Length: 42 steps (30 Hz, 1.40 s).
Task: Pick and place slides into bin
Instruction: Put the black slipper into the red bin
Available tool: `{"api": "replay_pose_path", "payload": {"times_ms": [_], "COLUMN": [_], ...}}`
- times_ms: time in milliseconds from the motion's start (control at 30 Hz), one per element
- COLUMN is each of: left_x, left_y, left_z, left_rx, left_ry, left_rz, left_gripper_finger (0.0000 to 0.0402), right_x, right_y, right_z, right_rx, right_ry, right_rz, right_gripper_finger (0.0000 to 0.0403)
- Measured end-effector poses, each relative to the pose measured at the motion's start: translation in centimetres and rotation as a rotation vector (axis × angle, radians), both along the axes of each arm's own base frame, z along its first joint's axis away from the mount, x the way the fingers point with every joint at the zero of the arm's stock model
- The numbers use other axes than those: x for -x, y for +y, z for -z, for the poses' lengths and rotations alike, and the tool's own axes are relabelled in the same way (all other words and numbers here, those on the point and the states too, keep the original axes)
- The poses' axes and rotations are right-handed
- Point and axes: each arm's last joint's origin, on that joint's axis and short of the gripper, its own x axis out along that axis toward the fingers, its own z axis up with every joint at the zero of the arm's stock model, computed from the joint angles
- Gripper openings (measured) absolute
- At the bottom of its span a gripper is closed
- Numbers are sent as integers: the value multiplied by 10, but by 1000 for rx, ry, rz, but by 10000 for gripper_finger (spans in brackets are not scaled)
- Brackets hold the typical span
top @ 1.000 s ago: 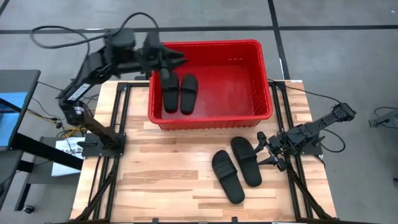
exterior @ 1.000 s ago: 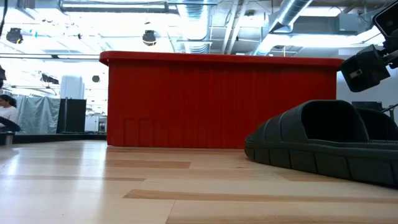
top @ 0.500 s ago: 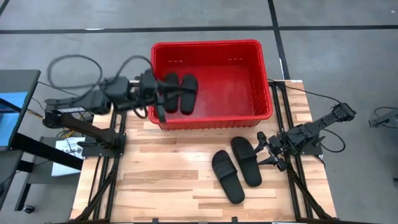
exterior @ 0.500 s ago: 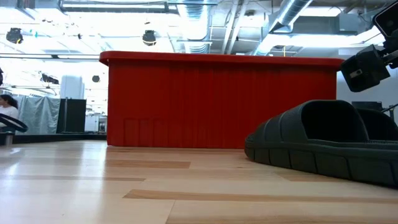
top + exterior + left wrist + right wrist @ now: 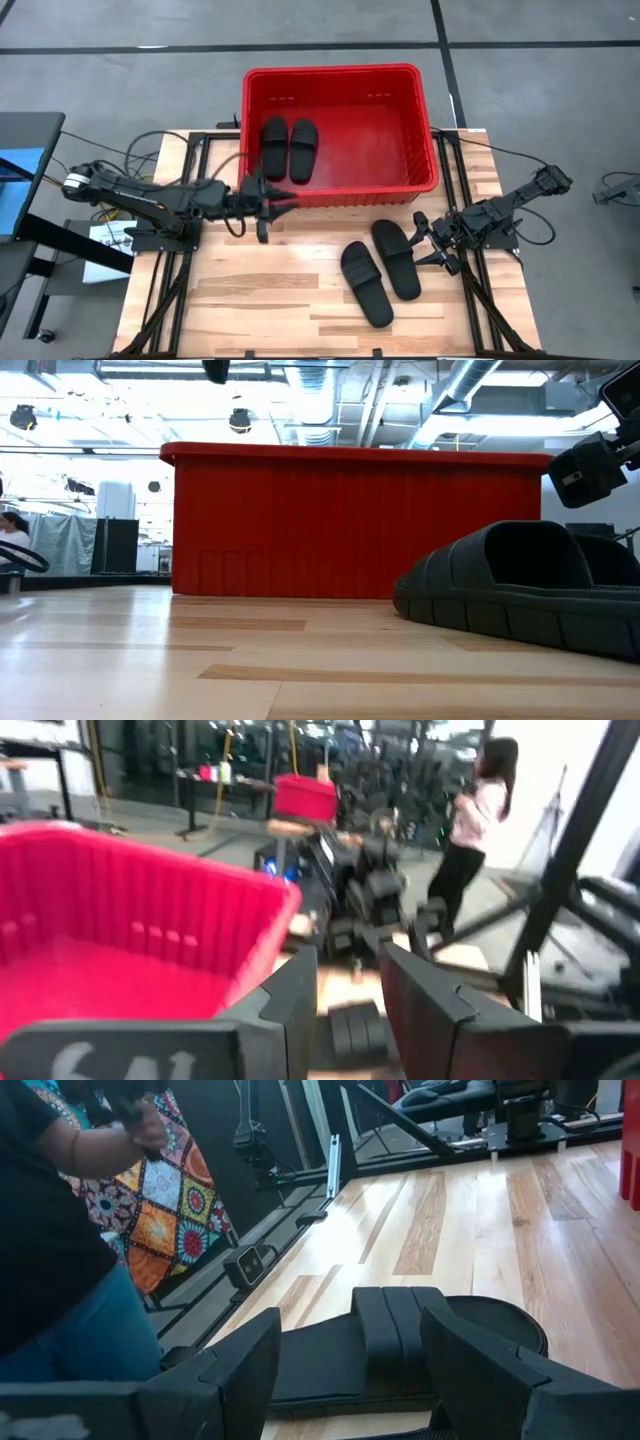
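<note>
On the near half of the table (image 5: 260, 290), two slides lie loose, side by side and angled: one slide (image 5: 366, 283) closer to the front edge, the other slide (image 5: 396, 258) just beside it toward the right arm. The right gripper (image 5: 428, 240) waits beside that second sandal's long right side with its fingers spread wide and nothing between them; its wrist view shows a sandal lying straight ahead of the open fingers (image 5: 250, 1365). Farther back, the left gripper (image 5: 278, 198) moves well above the table just outside the near wall of the bin (image 5: 425, 130), fingers parted and empty. Inside the red bin, two more slides (image 5: 289, 148) rest abreast against its left side, leaving the rest of its floor bare. With half the job seemingly done, the risk lies with the loose pair: they sit so close that fingers closing on one could nudge or drag the other, or pinch only the strap so the sandal swings and slips on the way over the rim. The left arm, still moving so near the bin wall, might also clip it if it goes on carelessly.
</note>
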Motion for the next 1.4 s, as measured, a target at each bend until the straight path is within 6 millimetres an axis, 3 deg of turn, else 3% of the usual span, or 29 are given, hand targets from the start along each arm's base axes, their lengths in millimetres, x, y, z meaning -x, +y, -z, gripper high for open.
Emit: {"api": "replay_pose_path", "payload": {"times_ms": [333, 467, 633, 1033, 1200, 1400], "left_x": [17, 26, 41, 92, 113, 124], "left_y": [-23, -21, -12, 7, 11, 13], "left_z": [65, 92, 107, 87, 76, 82], "left_rx": [1, 40, 64, 14, 27, 27], "left_ry": [-53, -37, -86, -137, -216, -149], "left_rz": [180, 183, 168, 149, 149, 154], "left_gripper_finger": [103, 103, 103, 103, 103, 103], "right_x": [0, 0, 0, -1, -1, -1], "right_y": [0, 0, 0, 0, 0, 0], "right_z": [0, 0, 0, -6, -13, -20], "right_rx": [3, 3, 3, -27, -146, -212], "right_ry": [-1, -1, -1, -57, -72, -124], "right_rz": [17, 19, 19, 19, 28, 26], "right_gripper_finger": [233, 233, 233, 233, 233, 233]}}
